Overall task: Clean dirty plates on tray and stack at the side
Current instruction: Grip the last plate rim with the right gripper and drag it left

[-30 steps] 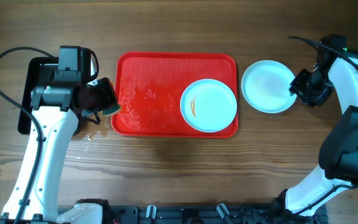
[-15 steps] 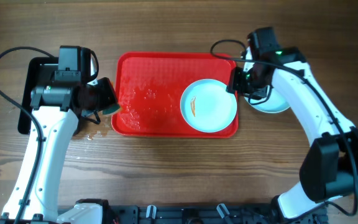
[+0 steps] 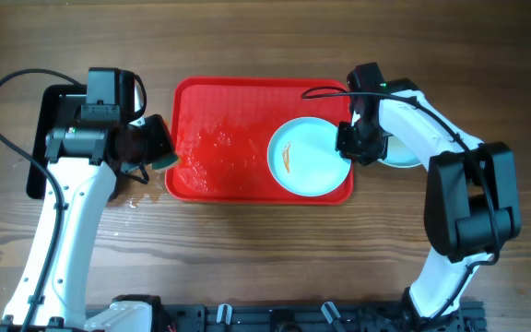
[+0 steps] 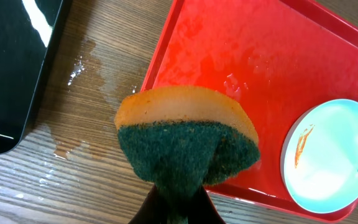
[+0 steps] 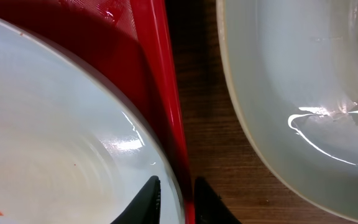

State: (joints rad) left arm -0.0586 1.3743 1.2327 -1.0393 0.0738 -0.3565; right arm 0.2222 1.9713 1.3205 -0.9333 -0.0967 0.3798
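Two plates overhead: smeared plate (image 3: 309, 159) on the tray (image 3: 219, 101) at right, second plate (image 3: 404, 155) on the tabletop (image 3: 247, 249) beside it; left wrist: left gripper (image 4: 176, 200) clamps a sponge (image 4: 185, 140) over the tray's left rim; right wrist: right gripper (image 5: 178, 196) slightly open, astride tray rim and smeared plate's edge.

Even, bright lighting; glare streaks on the plates (image 5: 303, 93), and the sponge (image 4: 188, 146) looks softly blurred.

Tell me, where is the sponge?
In the overhead view, the sponge is in the left gripper, at the left edge of the red tray, beside the black tray.
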